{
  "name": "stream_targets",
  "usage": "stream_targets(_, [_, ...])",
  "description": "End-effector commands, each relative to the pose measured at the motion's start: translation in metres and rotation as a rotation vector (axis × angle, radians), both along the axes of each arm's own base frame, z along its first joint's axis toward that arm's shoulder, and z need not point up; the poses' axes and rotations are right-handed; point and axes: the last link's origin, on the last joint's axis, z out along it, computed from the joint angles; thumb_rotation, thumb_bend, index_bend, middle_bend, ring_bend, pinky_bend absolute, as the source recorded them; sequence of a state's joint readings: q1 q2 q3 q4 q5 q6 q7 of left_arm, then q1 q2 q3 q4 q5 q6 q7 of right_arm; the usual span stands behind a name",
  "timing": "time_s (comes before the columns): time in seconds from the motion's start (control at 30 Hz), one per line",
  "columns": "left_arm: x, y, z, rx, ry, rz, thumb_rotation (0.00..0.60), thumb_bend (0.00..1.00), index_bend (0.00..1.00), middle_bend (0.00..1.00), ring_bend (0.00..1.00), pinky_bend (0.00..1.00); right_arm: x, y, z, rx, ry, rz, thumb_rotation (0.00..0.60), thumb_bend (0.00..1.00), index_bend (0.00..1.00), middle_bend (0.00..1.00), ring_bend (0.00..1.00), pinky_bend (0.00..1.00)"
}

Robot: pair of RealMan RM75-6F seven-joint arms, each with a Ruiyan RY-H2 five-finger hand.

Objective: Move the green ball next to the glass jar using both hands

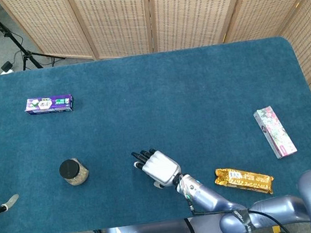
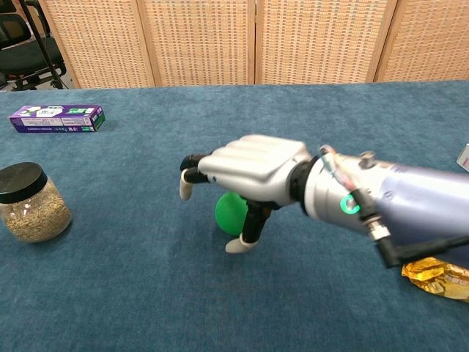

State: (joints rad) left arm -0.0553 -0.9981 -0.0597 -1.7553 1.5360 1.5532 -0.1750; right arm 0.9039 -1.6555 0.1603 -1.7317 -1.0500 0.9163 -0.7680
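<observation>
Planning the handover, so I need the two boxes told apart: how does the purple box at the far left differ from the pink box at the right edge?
The purple box is dark violet with white and green print; the pink box is pale with a floral pattern. The purple box lies roughly parallel to the table's long edge, whereas the pink box lies angled across it. The purple one sits at far left, the pink one at near right. Both are slim cartons lying flat, untouched.

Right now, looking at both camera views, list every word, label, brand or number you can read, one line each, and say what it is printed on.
Purple box: white and green print, too small and blurred to read.
Gold snack wrapper: dark print, too blurred to read.
Pink flowered box: pattern only; no words legible.
Glass jar: no label showing.
Green ball and right hand: no text.
So no text can be read.
</observation>
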Motion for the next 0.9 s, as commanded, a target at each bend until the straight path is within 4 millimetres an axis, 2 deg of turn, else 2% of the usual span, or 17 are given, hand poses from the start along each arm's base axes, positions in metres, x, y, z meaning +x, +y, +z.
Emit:
stream_targets(0.03, [0.0, 0.0, -0.001, -0.004, 0.001, -0.006, 0.6, 0.0, 0.0, 0.0, 0.0, 0.0, -0.004, 0.003, 0.041, -0.047, -0.061, 0.004, 0.6, 0.24, 0.21, 0.05, 0.15, 0.24])
stream_targets(0.07, [0.001, 0.001, -0.002, -0.01, 0.004, -0.014, 0.6, 0.0, 0.0, 0.0, 0.0, 0.0, -0.01, 0.004, 0.065, -0.089, -0.091, -0.001, 0.6, 0.24, 0.2, 0.05, 0.14, 0.23])
stream_targets(0.17, [0.002, 0.002, -0.004, -0.017, 0.01, -0.029, 0.6, 0.0, 0.0, 0.0, 0.0, 0.0, -0.029, 0.009, 0.102, -0.156, -0.116, -0.002, 0.6, 0.2, 0.16, 0.02, 0.09, 0.17])
stream_targets(0.27, [0.004, 0.003, -0.007, -0.029, 0.015, -0.044, 0.6, 0.0, 0.0, 0.0, 0.0, 0.0, -0.058, 0.014, 0.142, -0.271, -0.11, 0.009, 0.6, 0.05, 0.08, 0.0, 0.01, 0.11])
stream_targets(0.37, [0.007, 0.006, -0.011, -0.035, 0.022, -0.07, 0.6, 0.0, 0.0, 0.0, 0.0, 0.0, -0.097, 0.023, 0.181, -0.374, -0.12, -0.02, 0.6, 0.0, 0.01, 0.0, 0.0, 0.02])
stream_targets(0.5, [0.018, 0.017, -0.021, -0.062, 0.03, -0.151, 0.6, 0.0, 0.0, 0.0, 0.0, 0.0, -0.158, 0.037, 0.231, -0.542, -0.152, -0.135, 0.6, 0.0, 0.0, 0.0, 0.0, 0.0])
stream_targets(0.63, [0.026, 0.027, -0.029, -0.097, 0.033, -0.219, 0.6, 0.0, 0.0, 0.0, 0.0, 0.0, -0.189, 0.046, 0.249, -0.589, -0.194, -0.219, 0.6, 0.0, 0.0, 0.0, 0.0, 0.0])
stream_targets(0.73, [0.042, 0.039, -0.04, -0.152, 0.057, -0.298, 0.6, 0.0, 0.0, 0.0, 0.0, 0.0, -0.214, 0.059, 0.261, -0.613, -0.26, -0.322, 0.6, 0.0, 0.0, 0.0, 0.0, 0.0])
stream_targets(0.9, [0.089, 0.059, -0.07, -0.275, 0.112, -0.468, 0.6, 0.0, 0.0, 0.0, 0.0, 0.0, -0.246, 0.082, 0.271, -0.615, -0.368, -0.416, 0.6, 0.0, 0.0, 0.0, 0.0, 0.0])
